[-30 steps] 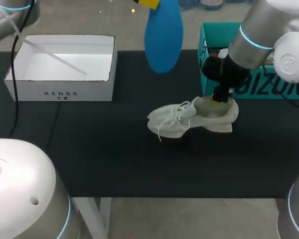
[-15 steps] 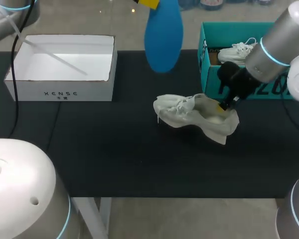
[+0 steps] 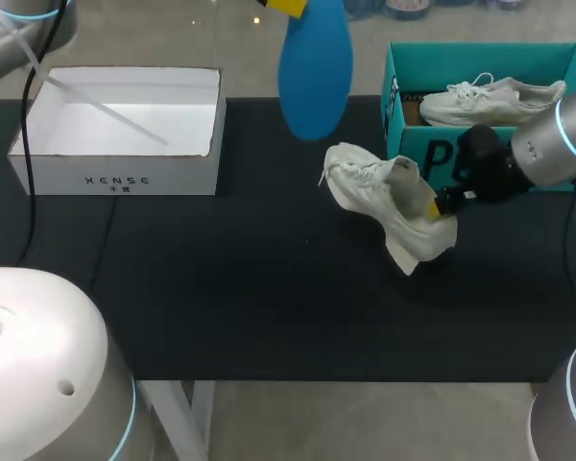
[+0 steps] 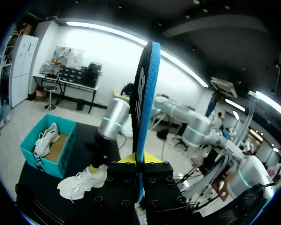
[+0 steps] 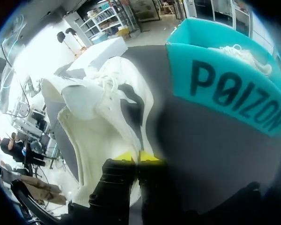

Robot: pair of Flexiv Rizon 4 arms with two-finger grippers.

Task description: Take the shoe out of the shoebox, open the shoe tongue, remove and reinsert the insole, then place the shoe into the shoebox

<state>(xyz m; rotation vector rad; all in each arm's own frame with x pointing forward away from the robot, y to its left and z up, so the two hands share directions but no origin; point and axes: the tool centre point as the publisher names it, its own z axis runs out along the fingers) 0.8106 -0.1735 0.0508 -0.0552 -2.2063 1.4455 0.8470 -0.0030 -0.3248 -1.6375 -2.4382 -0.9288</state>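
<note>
White shoe point(image 3: 384, 197) tilted over the dark surface point(image 3: 221, 288), just left of the teal shoebox point(image 3: 480, 58), its heel clamped in the right pincer point(image 3: 434, 207).

Left wrist view: the left pincer point(image 4: 139, 161) clamps the blue insole point(image 4: 143, 93) upright.

Right wrist view: yellow tips pinch the heel wall. Best to steady the shoe with its opening facing the insole.

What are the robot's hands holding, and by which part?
Right gripper pinches the white shoe at its heel rim; left gripper holds the blue insole by one end.
</note>
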